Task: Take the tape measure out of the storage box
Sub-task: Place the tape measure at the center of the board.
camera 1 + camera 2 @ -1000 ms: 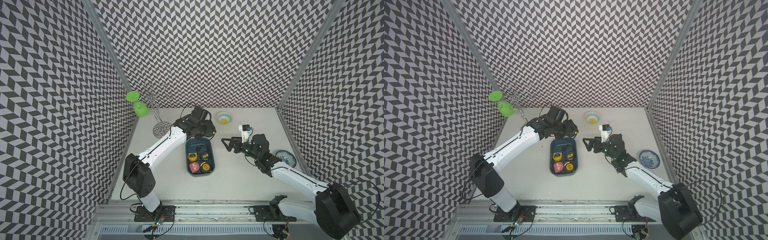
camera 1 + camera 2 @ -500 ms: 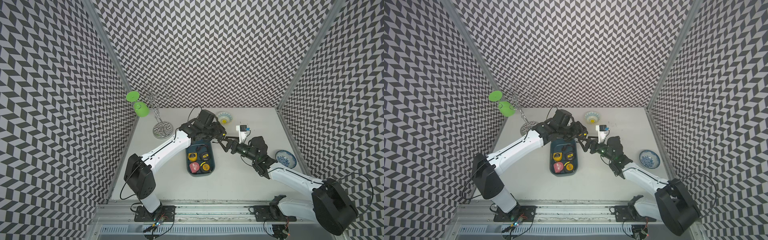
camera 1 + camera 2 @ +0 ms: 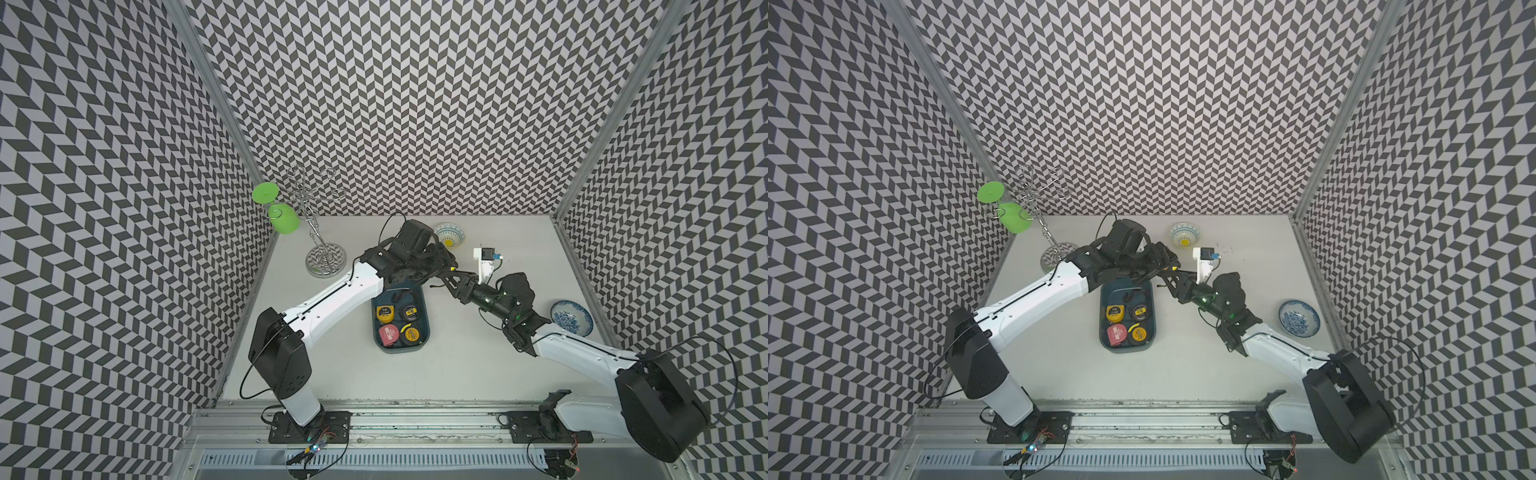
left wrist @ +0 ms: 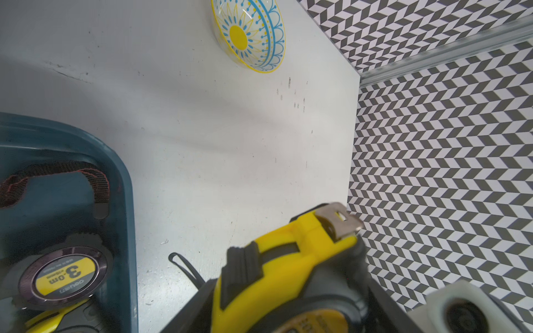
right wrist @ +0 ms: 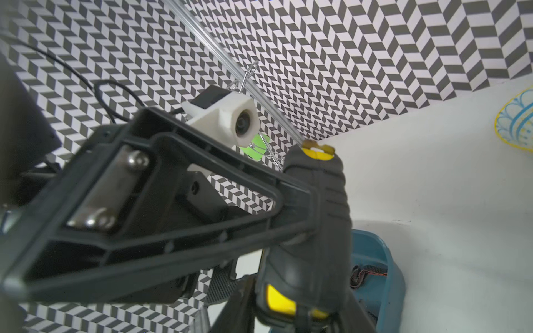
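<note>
Left gripper (image 3: 448,267) carried tape measure (image 4: 288,259) from over box (image 3: 426,308) far end out past its rim. Right gripper (image 3: 1173,276) reached in, wide jaws narrowed onto same tape measure.

The tape measure (image 4: 288,276) has a glossy yellow plastic shell, matt black ribbed rubbery grips and a dull bare-metal hook (image 4: 339,220) at its tip. The storage box (image 4: 124,201) is smooth dark teal plastic with a soft sheen; the strap (image 4: 99,180) inside is woven cloth. The bowl (image 4: 251,34) looks like glazed ceramic, very glossy. The tabletop (image 4: 202,129) is matt white, lightly scuffed and scratched. The left end effector (image 3: 449,269) shows a finger (image 5: 216,154) of matt black moulded plastic carrying a shiny metal plate and screws; the camera housing (image 5: 222,112) behind it is matt white plastic. The wire rack (image 3: 336,255) is polished chrome, the cup (image 3: 284,220) on it smooth green plastic
</note>
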You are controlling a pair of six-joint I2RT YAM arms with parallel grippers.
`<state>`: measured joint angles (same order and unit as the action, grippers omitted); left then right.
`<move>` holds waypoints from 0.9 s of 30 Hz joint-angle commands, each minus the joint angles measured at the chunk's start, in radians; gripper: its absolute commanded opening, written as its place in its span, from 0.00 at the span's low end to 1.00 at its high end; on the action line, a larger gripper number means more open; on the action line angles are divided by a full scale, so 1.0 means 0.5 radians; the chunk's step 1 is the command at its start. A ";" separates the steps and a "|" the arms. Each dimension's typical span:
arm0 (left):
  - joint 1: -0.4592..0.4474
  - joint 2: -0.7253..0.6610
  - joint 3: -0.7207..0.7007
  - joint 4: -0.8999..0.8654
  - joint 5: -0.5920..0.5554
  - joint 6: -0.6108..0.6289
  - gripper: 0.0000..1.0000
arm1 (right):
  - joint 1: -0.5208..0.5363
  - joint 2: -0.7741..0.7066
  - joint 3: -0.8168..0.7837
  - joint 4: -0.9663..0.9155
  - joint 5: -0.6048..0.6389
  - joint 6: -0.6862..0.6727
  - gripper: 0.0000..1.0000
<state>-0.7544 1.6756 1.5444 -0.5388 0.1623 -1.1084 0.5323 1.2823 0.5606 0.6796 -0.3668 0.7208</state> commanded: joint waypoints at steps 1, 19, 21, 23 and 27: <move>-0.020 -0.003 -0.008 0.125 0.042 -0.004 0.00 | 0.017 0.009 -0.017 0.110 0.006 -0.045 0.27; 0.043 -0.016 0.013 0.022 -0.063 0.195 1.00 | -0.049 -0.035 0.043 -0.130 0.087 -0.039 0.00; 0.071 -0.023 0.008 -0.052 -0.110 0.268 1.00 | -0.114 -0.009 0.041 -0.143 0.023 -0.011 0.00; 0.099 -0.031 -0.007 -0.125 -0.163 0.337 1.00 | -0.184 0.027 0.038 -0.155 -0.034 0.026 0.00; 0.163 -0.070 -0.103 -0.195 -0.223 0.445 1.00 | -0.363 0.162 0.047 -0.173 -0.209 0.097 0.00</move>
<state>-0.6933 1.6752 1.5166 -0.5774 0.0990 -0.9585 0.3958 1.3308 0.5583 0.5457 -0.4004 0.7425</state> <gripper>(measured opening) 0.997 0.356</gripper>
